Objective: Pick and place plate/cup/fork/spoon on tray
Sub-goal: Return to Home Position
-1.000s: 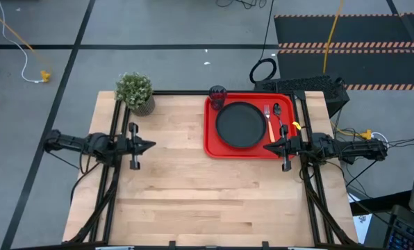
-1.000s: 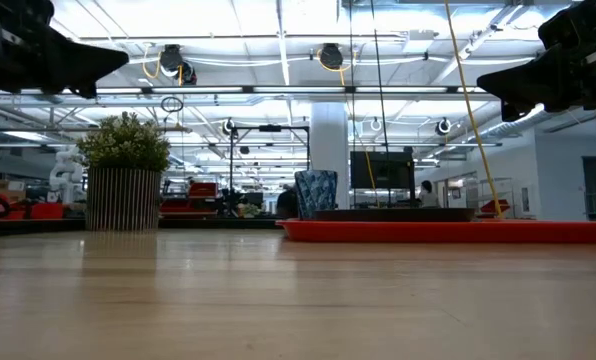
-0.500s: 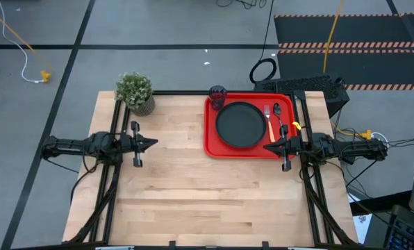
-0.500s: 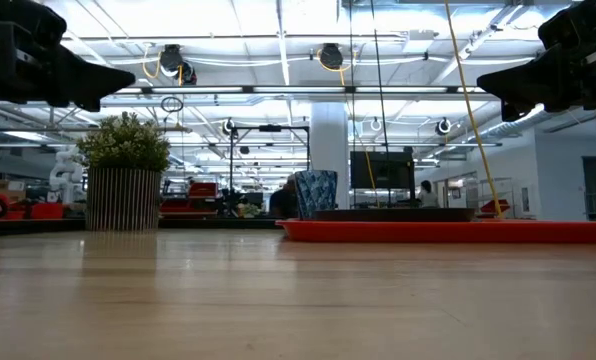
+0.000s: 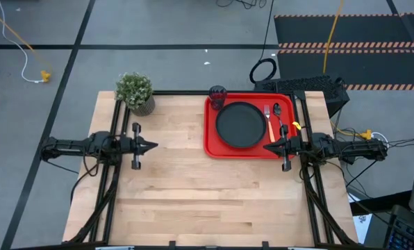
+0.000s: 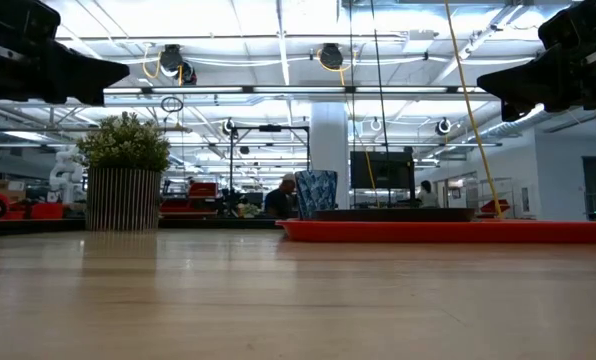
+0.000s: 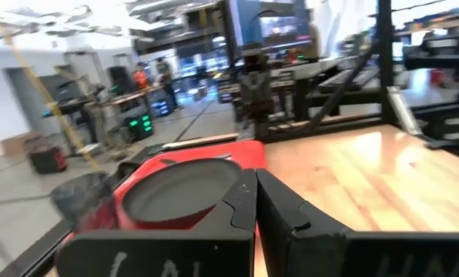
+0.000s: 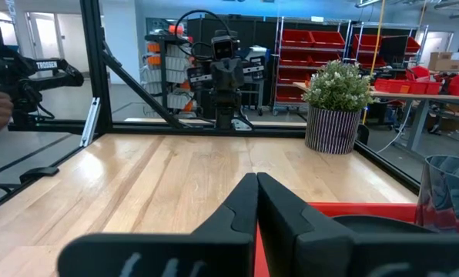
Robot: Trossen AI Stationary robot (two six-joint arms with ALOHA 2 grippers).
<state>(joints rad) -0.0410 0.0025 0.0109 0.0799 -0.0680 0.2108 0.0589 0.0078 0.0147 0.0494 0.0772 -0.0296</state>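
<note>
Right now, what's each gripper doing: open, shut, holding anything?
Left gripper: shut, empty, above the table's left side.
Right gripper: shut, empty, above the tray's near-right corner.

Bright ceiling lights flood my workspace; glare streaks the desk (image 7: 368, 173) near my left wrist camera, whose view blurs softly throughout.

Both arms matte black, slim segmented links, black cables looping off each base. Left gripper (image 5: 151, 146) and right gripper (image 5: 267, 146) showing dark wedge fingers (image 8: 237, 208) with faint pale scrawl across the finger mounts.
</note>
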